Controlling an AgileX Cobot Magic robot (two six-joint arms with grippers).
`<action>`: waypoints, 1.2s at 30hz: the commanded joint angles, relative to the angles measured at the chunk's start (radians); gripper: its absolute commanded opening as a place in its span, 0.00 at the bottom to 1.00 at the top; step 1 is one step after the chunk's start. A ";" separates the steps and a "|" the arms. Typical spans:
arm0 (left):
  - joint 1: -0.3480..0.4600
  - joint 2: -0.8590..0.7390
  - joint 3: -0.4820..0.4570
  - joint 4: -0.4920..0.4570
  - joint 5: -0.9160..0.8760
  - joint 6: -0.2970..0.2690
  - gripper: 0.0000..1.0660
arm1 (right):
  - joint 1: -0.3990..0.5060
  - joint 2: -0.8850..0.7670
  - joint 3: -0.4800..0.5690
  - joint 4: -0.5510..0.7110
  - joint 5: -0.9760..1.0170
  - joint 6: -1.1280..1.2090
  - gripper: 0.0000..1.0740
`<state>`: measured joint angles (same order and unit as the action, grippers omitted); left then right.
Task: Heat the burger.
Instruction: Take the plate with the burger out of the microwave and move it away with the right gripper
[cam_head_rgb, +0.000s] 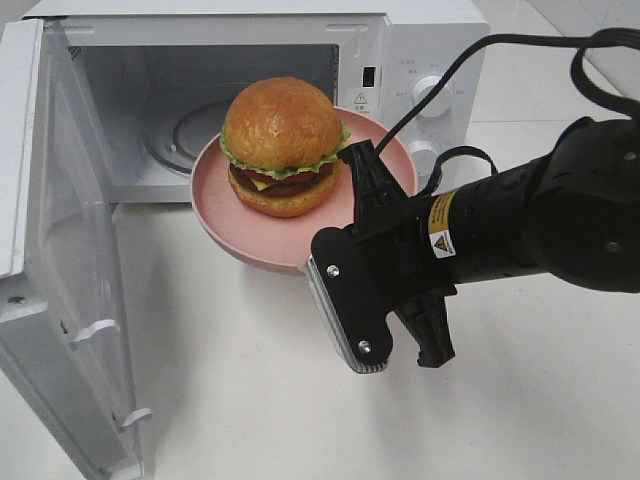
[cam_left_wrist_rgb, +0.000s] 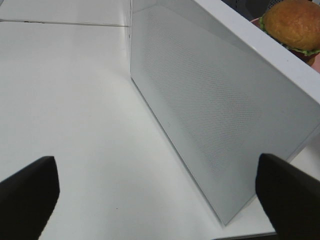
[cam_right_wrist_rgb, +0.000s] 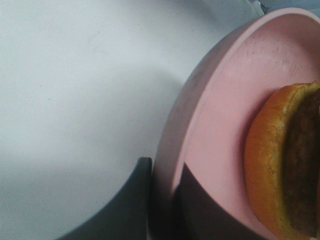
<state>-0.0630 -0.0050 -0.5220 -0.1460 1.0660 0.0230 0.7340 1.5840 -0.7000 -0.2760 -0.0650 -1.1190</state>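
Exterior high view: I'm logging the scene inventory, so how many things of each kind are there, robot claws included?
Burger: 1
Pink plate: 1
Microwave, door open: 1
Robot claw, shut on the plate's rim: 1
Total: 4

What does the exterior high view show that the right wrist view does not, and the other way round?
Only the exterior high view shows the open microwave with its door swung wide, the control knobs, the whole burger with its top bun and lettuce, and the right arm's body. Only the right wrist view shows, close up, the right gripper with one finger under the pink plate's rim and one on top. Both show the plate held by its rim, the burger on it, and the white table.
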 joint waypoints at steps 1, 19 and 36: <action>0.003 -0.018 0.001 0.000 -0.005 -0.007 0.94 | 0.002 -0.068 0.029 0.003 -0.067 -0.006 0.00; 0.003 -0.018 0.001 0.000 -0.005 -0.007 0.94 | 0.002 -0.304 0.151 0.004 0.050 0.038 0.00; 0.003 -0.018 0.001 0.000 -0.005 -0.007 0.94 | 0.002 -0.555 0.216 0.001 0.317 0.047 0.00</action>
<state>-0.0630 -0.0050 -0.5220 -0.1460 1.0660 0.0230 0.7340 1.0710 -0.4790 -0.2600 0.2750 -1.0830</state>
